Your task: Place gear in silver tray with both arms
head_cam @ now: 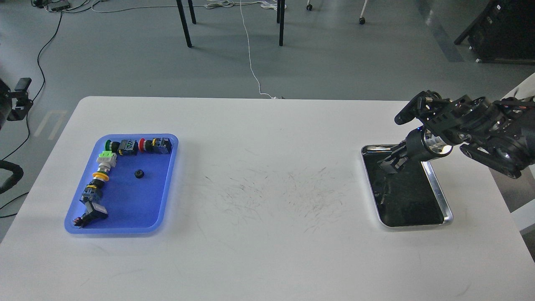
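A small black gear [139,174] lies in the middle of the blue plastic tray [163,184] on the left of the white table. The silver tray [439,196], shiny-rimmed with a dark reflective bottom, sits at the right. My right arm comes in from the right and its gripper [389,162] hangs low over the far end of the silver tray. Its fingers are dark against the dark bottom, so I cannot tell whether they hold anything. A black part of my left arm [17,99] shows at the left edge, off the table, far from the blue tray.
Several push-button switch parts line the far and left sides of the blue tray [129,147]. The table middle [267,188] shows only scuff marks. Beyond the far edge are chair legs and a white cable on the floor [250,58].
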Available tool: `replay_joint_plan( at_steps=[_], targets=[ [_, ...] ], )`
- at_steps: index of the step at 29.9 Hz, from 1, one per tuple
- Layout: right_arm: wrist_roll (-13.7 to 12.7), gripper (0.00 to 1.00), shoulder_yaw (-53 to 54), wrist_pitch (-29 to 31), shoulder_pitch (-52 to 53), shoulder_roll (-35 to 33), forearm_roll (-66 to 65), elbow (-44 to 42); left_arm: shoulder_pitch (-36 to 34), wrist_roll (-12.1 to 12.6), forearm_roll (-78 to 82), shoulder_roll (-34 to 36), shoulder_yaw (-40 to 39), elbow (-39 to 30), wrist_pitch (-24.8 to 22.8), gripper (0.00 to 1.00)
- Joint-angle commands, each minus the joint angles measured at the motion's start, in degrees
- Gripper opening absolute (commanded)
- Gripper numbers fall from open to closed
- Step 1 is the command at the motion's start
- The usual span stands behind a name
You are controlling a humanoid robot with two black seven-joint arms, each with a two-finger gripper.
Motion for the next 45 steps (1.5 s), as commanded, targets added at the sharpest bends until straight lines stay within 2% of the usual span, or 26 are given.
replay_joint_plan(
  at_steps=[1, 5, 12, 18, 22, 26, 29, 45],
  targets=[
    [0.0, 0.82, 0.95, 1.81, 4.63, -1.7, 7.2, 0.05, 0.31, 0.0, 0.11, 0.2, 0.15, 0.0, -0.01, 0.98],
    [0.0, 0.84, 1.22, 3.49, 10.0, -4.6, 14.14, 0.23, 1.1, 0.0, 0.29, 0.28, 0.32, -0.09, -0.01, 0.98],
    [0.0, 0.86, 3.67, 2.87, 13.52, -8.64, 25.05, 0.14, 1.27, 0.0, 0.73, 0.2, 0.76, -0.09, -0.01, 0.98],
    [-1.8, 0.85, 12.28, -2.92, 11.6, -15.32, 38.57, 1.37, 1.27, 0.0, 0.9, -0.51, 0.94, -0.18, -0.01, 0.98],
    [-1.98, 0.86, 13.61, -6.87, 6.86, -19.62, 53.76, 2.69, 1.27, 0.0, 0.9, -1.65, 2.25, -0.35, -0.01, 0.98],
    [-1.63, 0.87, 16.15, -11.97, 1.06, -20.16, 66.95, 3.22, 1.27, 0.0, 0.9, -2.44, 4.01, -0.35, -0.01, 0.98],
    [-1.46, 0.88, 19.84, -13.38, -3.95, -20.07, 74.7, 3.39, 1.19, 0.0, 0.99, -3.23, 4.89, -0.53, -0.01, 0.98],
    [-0.49, 0.94, 45.42, -10.75, -26.72, -15.95, 86.49, 6.99, 0.31, 0.0, 2.92, -9.2, 7.44, -0.79, -0.01, 0.98]
  ],
)
